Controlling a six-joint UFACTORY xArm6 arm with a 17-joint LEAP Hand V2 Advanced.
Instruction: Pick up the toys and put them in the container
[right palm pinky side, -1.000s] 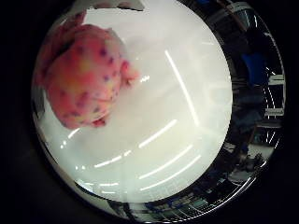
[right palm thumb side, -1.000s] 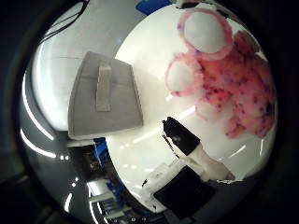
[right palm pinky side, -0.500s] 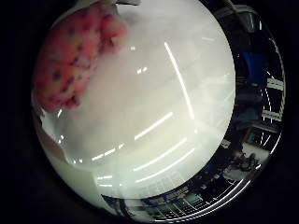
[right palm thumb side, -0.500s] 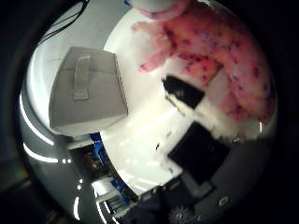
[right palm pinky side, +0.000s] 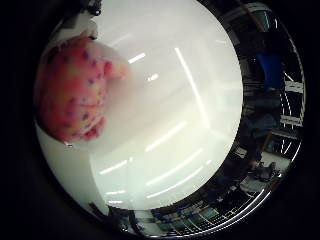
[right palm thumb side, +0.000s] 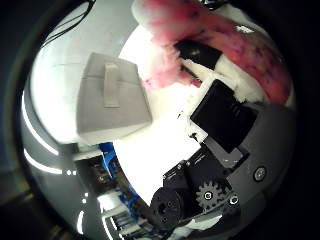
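A pink plush toy with dark spots (right palm pinky side: 75, 90) lies on the white table (right palm pinky side: 185, 120) and is close to the palm in the right little finger side palm view. In the right thumb side palm view my right hand (right palm thumb side: 222, 112) reaches in, and a black-tipped finger (right palm thumb side: 198, 49) curls onto the toy (right palm thumb side: 262, 58). The grey fabric container (right palm thumb side: 110, 95), with a strap handle on top, stands on the table beside the toy, away from the hand.
The table's round edge (right palm pinky side: 150, 205) shows, with room furniture beyond it. Blue items (right palm thumb side: 108, 158) lie below the table edge near the container.
The fingers have curled in further over the toy. The palm has come closer to it, and the toy has turned under the hand.
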